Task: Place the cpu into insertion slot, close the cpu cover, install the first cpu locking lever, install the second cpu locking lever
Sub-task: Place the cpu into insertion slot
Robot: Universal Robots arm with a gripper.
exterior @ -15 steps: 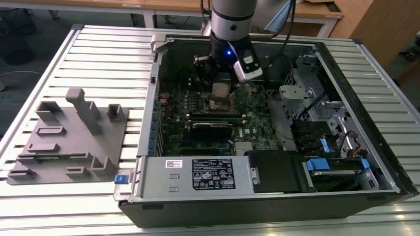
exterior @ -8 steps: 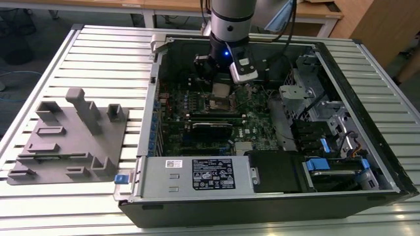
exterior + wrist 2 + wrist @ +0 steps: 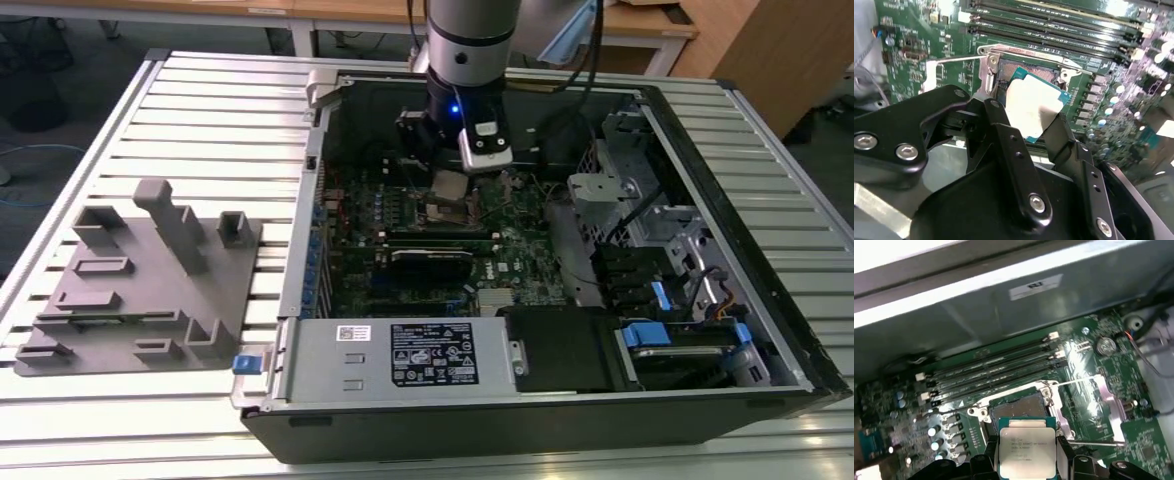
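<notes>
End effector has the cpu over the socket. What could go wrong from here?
1. The cpu, clamped by two edges in the end effector, looks turned relative to the insertion slot. Lowered that way, it may seat crooked on the contacts.
2. With so narrow a grip, the chip could slip or tip on release.
3. A locking lever lies close beside the slot, and the end effector could snag it.
</notes>
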